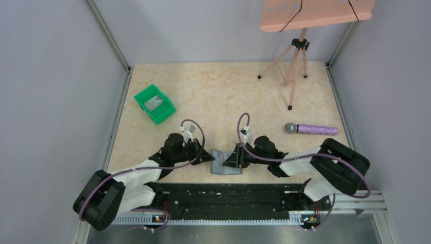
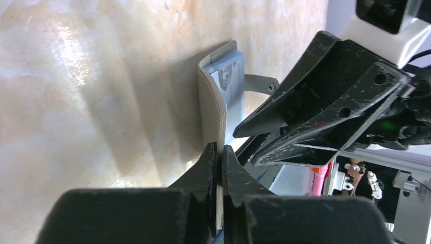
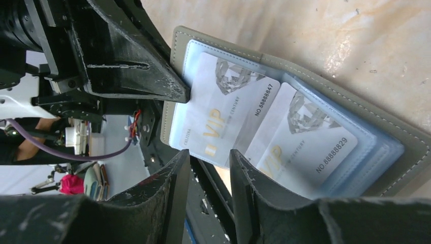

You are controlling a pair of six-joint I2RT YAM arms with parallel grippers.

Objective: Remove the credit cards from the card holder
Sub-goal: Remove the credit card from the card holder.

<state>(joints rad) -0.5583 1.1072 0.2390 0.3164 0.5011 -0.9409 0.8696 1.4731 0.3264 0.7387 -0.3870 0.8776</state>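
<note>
The grey card holder (image 1: 226, 165) lies spread open near the table's front edge, between my two grippers. In the right wrist view the card holder (image 3: 401, 134) shows two white VIP credit cards (image 3: 231, 109) (image 3: 300, 137) in clear sleeves. My left gripper (image 2: 217, 150) is shut on the edge of the holder's grey cover (image 2: 212, 109), which it holds roughly flat. The right gripper (image 3: 209, 155) is open, its fingertips just short of the near edge of the cards, with nothing between them. From above, the left gripper (image 1: 209, 158) and right gripper (image 1: 235, 158) face each other across the holder.
A green bin (image 1: 154, 103) sits at the back left. A microphone with a purple handle (image 1: 311, 129) lies on the right. A pink tripod (image 1: 292, 66) stands at the back right. A black rail (image 1: 223, 195) runs along the front edge.
</note>
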